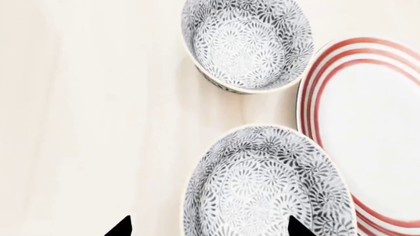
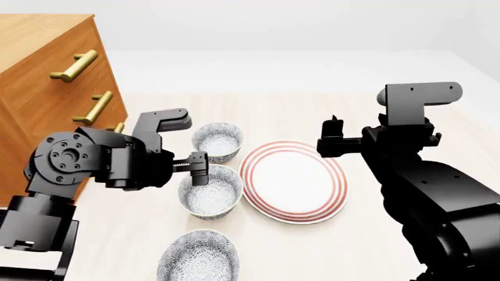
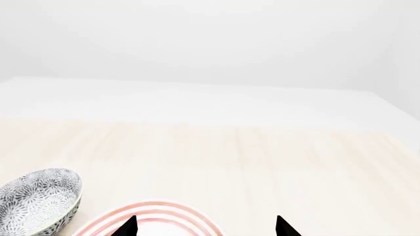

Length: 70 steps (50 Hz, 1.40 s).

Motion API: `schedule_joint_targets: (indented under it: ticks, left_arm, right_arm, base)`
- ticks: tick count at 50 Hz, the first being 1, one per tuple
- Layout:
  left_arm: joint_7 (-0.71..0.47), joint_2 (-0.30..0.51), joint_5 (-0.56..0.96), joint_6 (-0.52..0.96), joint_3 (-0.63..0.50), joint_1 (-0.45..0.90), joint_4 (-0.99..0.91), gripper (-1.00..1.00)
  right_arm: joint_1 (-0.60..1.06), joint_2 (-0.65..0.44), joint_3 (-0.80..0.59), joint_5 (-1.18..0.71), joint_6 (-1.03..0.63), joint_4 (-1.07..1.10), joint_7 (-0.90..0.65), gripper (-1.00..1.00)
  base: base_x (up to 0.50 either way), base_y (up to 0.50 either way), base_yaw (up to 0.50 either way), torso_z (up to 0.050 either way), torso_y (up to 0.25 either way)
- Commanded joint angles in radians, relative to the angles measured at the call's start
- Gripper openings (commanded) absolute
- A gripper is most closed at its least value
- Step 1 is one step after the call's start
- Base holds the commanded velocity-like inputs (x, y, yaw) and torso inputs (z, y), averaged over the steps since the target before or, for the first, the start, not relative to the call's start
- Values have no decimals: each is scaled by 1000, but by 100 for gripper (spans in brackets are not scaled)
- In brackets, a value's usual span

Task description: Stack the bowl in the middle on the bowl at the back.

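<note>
**Left claw spread over the middle bowl, nothing gripped**

Your left gripper [image 2: 199, 165] stands with its jaws apart. In the left wrist view its two dark fingertips [image 1: 121, 227] straddle one side of the bowl in the middle [image 1: 268, 184]: one tip lies over the bowl's patterned inside, the other over bare table outside the rim. Whether either tip touches the rim cannot be told. In the head view the gripper sits at that bowl's far-left edge.

The bowl in the middle [image 2: 209, 196] rests upright on the pale wooden table [image 2: 312, 246], just beside the red-ringed plate [image 2: 293, 181]. The bowl at the back [image 2: 218, 140] stands upright a short gap beyond it, empty, also near the plate's edge. A third bowl [image 2: 198, 257] sits nearest you, apart from the others.

Your right gripper [image 2: 332, 140] hovers above the plate's far side, jaws apart and empty; its wrist view shows both tips spread.

A wooden dresser [image 2: 47, 76] with brass handles stands at left.
</note>
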<state>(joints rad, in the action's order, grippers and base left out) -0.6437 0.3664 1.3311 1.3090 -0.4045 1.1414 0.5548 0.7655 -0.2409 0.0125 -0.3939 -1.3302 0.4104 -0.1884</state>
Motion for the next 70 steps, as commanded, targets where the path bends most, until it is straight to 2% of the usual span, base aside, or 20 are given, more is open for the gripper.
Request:
schedule_joint_targets:
  ticks: [1,33,70]
  left_arm:
    - [24,-8,-23,-27,-21,3,32,100]
    - [207,-56,-161,-160,-135,43,224,100]
    - [298,-89,-209,-219,-183,42,356,100]
  right_arm:
    - [1,-2,-4,-4,0,-5,-6,100]
    - [5,-5,-21,-12,-7,-21,-25,100]
    - [16,-12,-48,-21,5,-57,-35,100]
  base:
    - [0,0,0,0,0]
    - [0,0,0,0,0]
    - [0,0,0,0,0]
